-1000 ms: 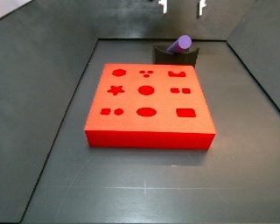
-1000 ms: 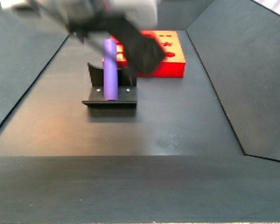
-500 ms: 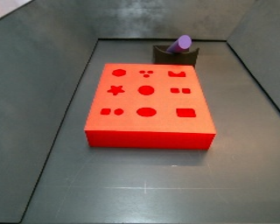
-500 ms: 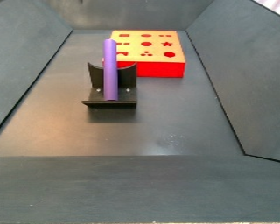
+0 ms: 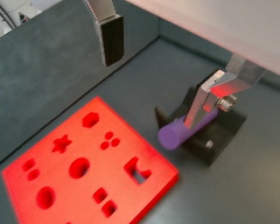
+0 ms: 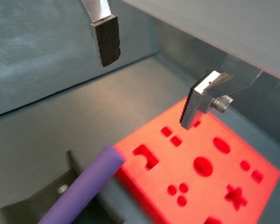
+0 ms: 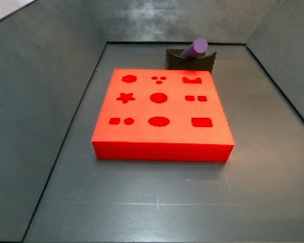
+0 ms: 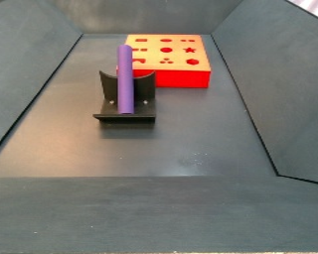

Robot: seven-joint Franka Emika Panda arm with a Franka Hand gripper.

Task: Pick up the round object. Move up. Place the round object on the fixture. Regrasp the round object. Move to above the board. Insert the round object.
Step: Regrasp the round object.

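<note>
gripper (image 5: 166, 66) jaws apart, empty, high above, out of both side views | peg (image 8: 124, 75) on fixture (image 8: 126, 103), 6 o'clock of board (image 8: 170, 59) in a side view | we see peg below us, axis leaning upright, regrasp next

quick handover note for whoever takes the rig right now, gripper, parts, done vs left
Gripper: open and empty, raised above the floor, seen only in the wrist views; out of frame in both side views.
Peg: leaning in the fixture, free of the fingers.
Board: flat on the floor, apart from the fixture, all holes empty.
Done: peg picked up and placed on the fixture.
Left: regrasp the peg, move above the board, insert it.
</note>
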